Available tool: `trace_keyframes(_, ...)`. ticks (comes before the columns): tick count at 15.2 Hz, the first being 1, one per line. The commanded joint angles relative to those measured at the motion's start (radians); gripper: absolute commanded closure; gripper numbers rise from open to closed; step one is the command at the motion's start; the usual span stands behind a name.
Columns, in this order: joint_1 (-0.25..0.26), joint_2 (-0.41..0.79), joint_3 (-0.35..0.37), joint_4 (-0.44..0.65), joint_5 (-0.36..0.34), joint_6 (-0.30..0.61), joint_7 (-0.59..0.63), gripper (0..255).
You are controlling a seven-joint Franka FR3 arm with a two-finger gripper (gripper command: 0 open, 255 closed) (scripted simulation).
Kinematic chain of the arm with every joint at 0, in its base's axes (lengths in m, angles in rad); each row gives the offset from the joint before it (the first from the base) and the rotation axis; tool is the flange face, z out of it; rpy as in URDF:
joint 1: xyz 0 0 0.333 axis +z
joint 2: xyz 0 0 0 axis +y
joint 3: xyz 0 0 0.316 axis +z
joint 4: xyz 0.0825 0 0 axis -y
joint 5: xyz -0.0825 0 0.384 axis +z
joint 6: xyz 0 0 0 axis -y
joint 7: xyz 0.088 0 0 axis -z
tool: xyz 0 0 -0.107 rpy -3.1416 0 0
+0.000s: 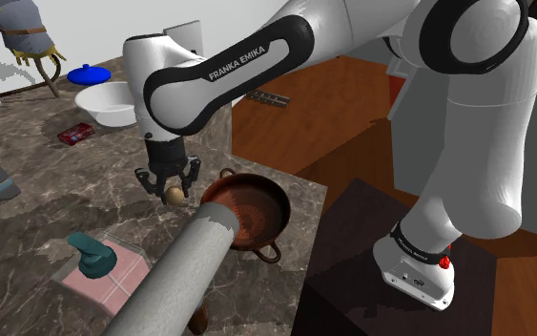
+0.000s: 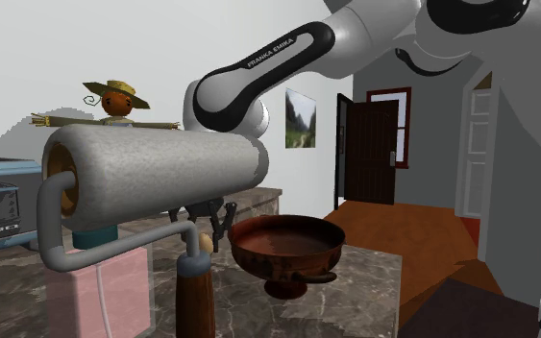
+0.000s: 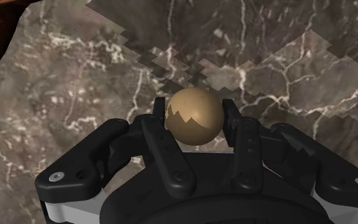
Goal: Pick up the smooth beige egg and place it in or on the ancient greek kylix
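Hand (image 3: 195,111) clasps beige egg (image 3: 194,118) across its middle; prob. light, smooth, slippery, fragile, so squeeze gently.

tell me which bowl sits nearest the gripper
The reddish-brown two-handled bowl, right beside the black gripper clasping the smooth beige egg; the plain white bowl sits much farther off.

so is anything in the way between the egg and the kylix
Nothing visible does. The gripper clasps the egg right beside the kylix, with only bare marble counter between them. The paint roller seems to sit off to one side.
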Motion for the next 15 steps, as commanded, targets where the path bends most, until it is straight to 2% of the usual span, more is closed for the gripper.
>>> trace_keyframes(1,0.000,0.000,0.000,0.000,0.000,0.000,0.000,255)
trace_keyframes(5,0.000,0.000,0.000,0.000,0.000,0.000,0.000,255)
trace_keyframes(15,-0.007,-0.055,0.009,0.060,0.015,-0.112,0.004,255)
